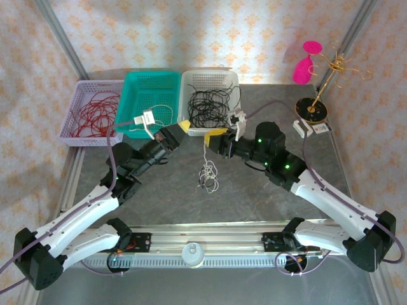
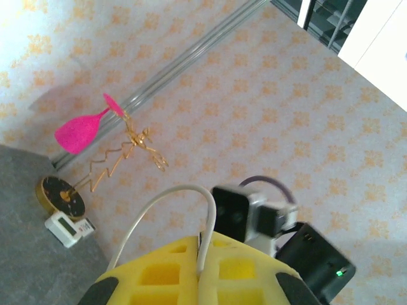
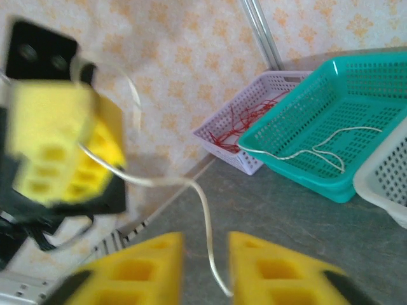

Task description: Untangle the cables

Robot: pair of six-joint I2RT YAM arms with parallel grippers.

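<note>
Three perforated plastic baskets sit in a row at the back of the grey worktop (image 1: 172, 197). The teal basket (image 1: 152, 86) is in the middle and holds one loose white cord (image 1: 159, 114). A lilac basket (image 1: 98, 82) against its left side holds thin red cords (image 1: 95, 114). A white basket (image 1: 210, 74) against its right side holds thin black cords (image 1: 210, 105). The left hand (image 1: 184, 126) sits just off the teal basket's near right corner, its yellow fingers (image 2: 159, 273) closed tight on a thin white cable (image 2: 172, 194), and a loop arches up out of the pinch. The right hand (image 1: 215, 133) is a little further right of that corner and faces the left hand. Its fingers (image 3: 273, 267) are parted with a clear gap, and the cable (image 3: 198, 194) runs down through that gap, apparently loose rather than gripped. Below both hands the strand drops to a small white clump (image 1: 207, 173) on the worktop, out from the basket's right corner toward the arms. The strand's long axis runs from the hands toward the near edge. Judgement: only the left hand has the cable, and it is also nearer the teal basket. Lifting the clump clear and carrying it back and left looks like the left arm's job.
</note>
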